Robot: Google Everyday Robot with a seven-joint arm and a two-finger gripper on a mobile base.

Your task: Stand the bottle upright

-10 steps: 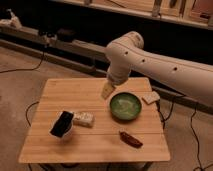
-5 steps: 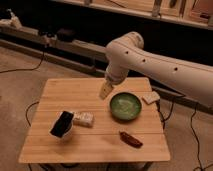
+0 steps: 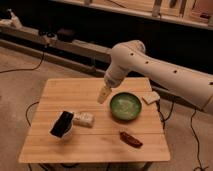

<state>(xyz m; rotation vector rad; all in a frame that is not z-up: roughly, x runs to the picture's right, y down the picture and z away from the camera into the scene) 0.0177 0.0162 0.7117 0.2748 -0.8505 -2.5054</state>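
1. a light wooden table point(image 3: 60, 95) stands on a tan floor, seen from above and in front.
2. a white robot arm point(image 3: 165, 75) reaches in from the right and bends down over the back half of the table.
3. the gripper point(image 3: 104, 94) hangs at the arm's end, pointing down and slightly left, above the middle of the table. it is just left of a green bowl point(image 3: 113, 103).
4. the gripper's fingers are spread apart and hold nothing; it touches no object.
5. the bottle point(image 3: 83, 119) lies on its side on the left half of the table, its long axis running roughly left to right. it is nearer the front edge than the gripper is, and apart from the gripper.
6. a black block point(image 3: 62, 124) sits tilted right beside the bottle's left end; whether the two touch cannot be told.
7. the bowl sits right of centre, upright, and looks empty.
8. a dark brown oblong point(image 3: 131, 139) lies near the front edge, in front of the bowl and apart from it.
9. a small pale item point(image 3: 151, 97) lies by the right edge, just right of the bowl.
10. a dark shelf point(image 3: 65, 40) runs along the back, and a black cable point(image 3: 20, 67) trails on the floor to the left.
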